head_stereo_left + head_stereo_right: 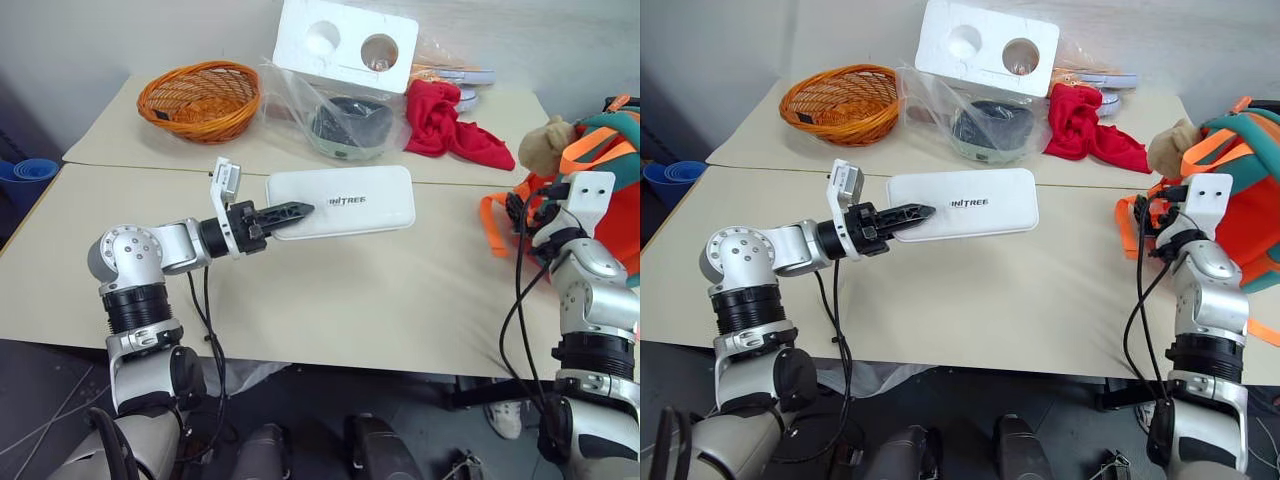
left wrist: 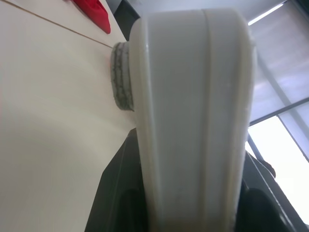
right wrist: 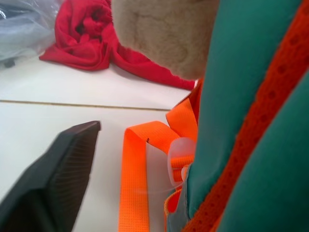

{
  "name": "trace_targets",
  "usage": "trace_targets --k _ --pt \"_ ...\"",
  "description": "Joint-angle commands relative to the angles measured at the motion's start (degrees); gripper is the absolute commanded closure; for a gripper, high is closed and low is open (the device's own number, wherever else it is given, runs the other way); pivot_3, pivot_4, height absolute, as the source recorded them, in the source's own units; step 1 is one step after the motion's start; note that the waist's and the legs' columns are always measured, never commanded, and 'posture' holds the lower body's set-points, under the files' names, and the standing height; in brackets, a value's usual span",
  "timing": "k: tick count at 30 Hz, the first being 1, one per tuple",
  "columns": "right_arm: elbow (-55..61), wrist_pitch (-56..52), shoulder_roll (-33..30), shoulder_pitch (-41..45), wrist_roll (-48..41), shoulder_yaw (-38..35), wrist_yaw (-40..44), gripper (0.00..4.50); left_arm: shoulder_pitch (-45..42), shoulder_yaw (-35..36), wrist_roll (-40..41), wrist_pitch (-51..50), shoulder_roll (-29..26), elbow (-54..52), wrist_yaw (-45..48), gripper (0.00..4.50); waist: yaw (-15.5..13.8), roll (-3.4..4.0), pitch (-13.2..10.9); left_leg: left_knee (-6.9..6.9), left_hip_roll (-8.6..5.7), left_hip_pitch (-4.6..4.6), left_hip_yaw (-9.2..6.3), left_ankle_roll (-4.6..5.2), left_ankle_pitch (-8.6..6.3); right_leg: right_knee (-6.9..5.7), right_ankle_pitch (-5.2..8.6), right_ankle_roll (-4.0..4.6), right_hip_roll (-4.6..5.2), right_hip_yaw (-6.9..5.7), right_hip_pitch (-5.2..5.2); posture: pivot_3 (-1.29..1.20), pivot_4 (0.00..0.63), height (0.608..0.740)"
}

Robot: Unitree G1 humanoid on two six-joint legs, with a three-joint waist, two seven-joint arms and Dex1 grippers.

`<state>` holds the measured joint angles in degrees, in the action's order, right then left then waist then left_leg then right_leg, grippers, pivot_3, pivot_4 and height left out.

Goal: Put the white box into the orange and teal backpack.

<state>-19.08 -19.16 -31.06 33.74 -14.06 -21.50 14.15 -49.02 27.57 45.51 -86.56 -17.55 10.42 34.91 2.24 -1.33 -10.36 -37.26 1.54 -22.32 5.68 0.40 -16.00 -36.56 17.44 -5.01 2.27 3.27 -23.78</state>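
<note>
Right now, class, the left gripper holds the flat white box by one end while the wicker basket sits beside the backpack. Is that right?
One slip: the orange wicker basket sits at the far left corner, away from the orange and teal backpack. The left eye view shows it. The left gripper does hold the flat white box.

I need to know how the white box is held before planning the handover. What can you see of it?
The white box is a flat, long case with rounded corners, smooth like hard plastic, with dark lettering on top. It has a seam along its edge. The left gripper clamps one short end in its jaws. The box lies roughly level over the table.
</note>
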Motion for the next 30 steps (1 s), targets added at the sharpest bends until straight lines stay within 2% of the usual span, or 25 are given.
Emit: trace_targets --k 1,7,10,13,16,19,23,30 --pt "1.16 2.48 -0.03 0.58 -1.99 -0.56 2.72 1.58 -0.35 2.65 2.32 1.52 -1.09 -2.76 -1.25 3.17 0.01 0.00 0.00 0.00 0.00 0.00 0.00 -0.01 0.00 -0.01 0.00 0.00 0.00 0.00 0.00 0.00 0.150 0.740" --pt "3.16 2.30 -0.54 -0.43 -3.26 0.33 6.63 3.70 -0.17 3.22 3.32 2.51 -1.64 -3.10 -1.99 3.17 0.73 0.00 0.00 0.03 0.03 0.02 -0.01 -0.07 0.04 -0.06 0.00 0.00 -0.03 -0.01 0.00 0.00 0.150 0.740" --pt "4.05 3.48 -1.30 -0.84 -3.54 1.02 9.44 4.49 0.75 -0.38 -1.36 11.58 -3.07 -3.68 -1.91 3.17 0.98 0.01 0.00 0.03 0.04 0.03 -0.01 -0.10 0.05 -0.07 0.00 0.00 -0.04 -0.01 -0.01 0.00 0.150 0.740" --pt "9.35 -0.14 -1.87 -2.06 -7.64 1.95 15.65 4.49 1.44 -4.82 -5.23 19.79 -5.52 -2.67 -0.10 3.17 1.02 0.02 -0.01 0.06 0.07 0.06 0.01 -0.18 0.08 -0.07 0.00 0.00 -0.10 0.01 -0.01 0.00 0.150 0.740" --pt "23.13 -11.78 -4.36 -4.89 -19.26 2.71 24.27 4.49 0.51 -6.75 -3.97 23.53 -9.24 -1.88 6.68 3.17 0.97 0.07 -0.05 0.12 0.16 0.03 0.03 -0.23 0.08 -0.09 0.00 0.00 -0.19 0.02 -0.07 0.00 0.150 0.740" --pt "34.16 -21.31 -7.76 -7.76 -30.10 1.93 29.03 4.49 -1.03 -7.25 -2.49 25.08 -11.19 -0.36 10.69 3.17 0.83 0.07 -0.05 0.13 0.23 -0.05 0.00 -0.26 0.08 -0.30 0.01 0.02 -0.23 -0.01 -0.14 0.00 0.150 0.740" --pt "43.92 -30.93 -13.38 -11.20 -44.39 -1.67 32.43 4.49 -3.37 -6.95 -0.83 25.80 -12.27 1.64 14.17 3.17 0.60 0.00 -0.10 0.12 0.18 -0.06 -0.05 -0.16 0.05 0.01 0.02 0.04 -0.15 -0.04 -0.10 0.00 0.150 0.740" --pt "50.98 -38.98 -22.26 -18.00 -63.08 -8.84 34.72 4.49 -4.62 -8.27 0.60 27.45 -13.23 1.49 18.89 3.17 -0.09 -0.07 -0.13 0.11 0.12 -0.09 -0.12 0.31 -0.21 0.09 0.02 0.04 -0.01 -0.07 -0.06 0.00 0.150 0.740"
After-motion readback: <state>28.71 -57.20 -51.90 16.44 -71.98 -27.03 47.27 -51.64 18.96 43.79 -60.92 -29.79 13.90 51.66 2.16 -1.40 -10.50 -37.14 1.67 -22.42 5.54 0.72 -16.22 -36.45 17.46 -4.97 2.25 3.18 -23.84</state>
